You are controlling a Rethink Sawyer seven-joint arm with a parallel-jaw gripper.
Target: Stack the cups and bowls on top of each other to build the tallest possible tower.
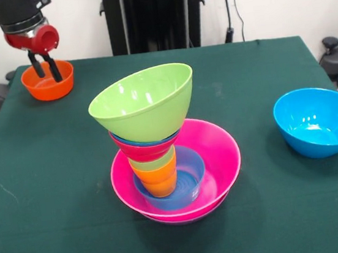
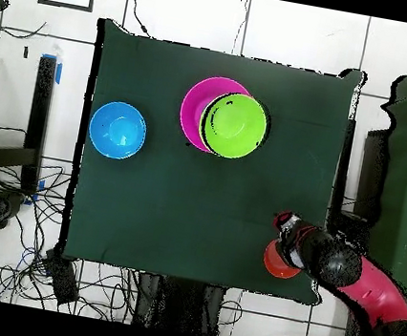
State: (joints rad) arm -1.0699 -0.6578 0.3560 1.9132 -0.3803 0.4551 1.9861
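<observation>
- Step in hand, as judged: pickup of the small orange bowl (image 1: 47,81) for addition to the tower (image 1: 159,146).
- Gripper (image 1: 46,67) state: fingers spread a narrow way apart, tips lowered into the orange bowl's opening; nothing is clamped. Whether the fingers straddle the rim cannot be told.
- The overhead view places the gripper (image 2: 285,231) over the orange bowl (image 2: 274,261), at a table corner.
- The tower stands well apart from the gripper, toward the table's centre. It comprises a pink bowl (image 1: 222,157) as base, a small blue bowl (image 1: 190,173) inside it, an orange cup (image 1: 158,180), a light green cup (image 1: 155,161), a red bowl (image 1: 144,149), and a lime green bowl (image 1: 144,102) on top, tilted.
- A sky-blue bowl (image 1: 318,122) sits alone beyond the tower, farthest from the gripper.
- Next move calls for: a firm grip on the orange bowl's rim, then a lift.
- Caution: the tilted top bowl looks easily disturbed; placement should be gentle.
</observation>
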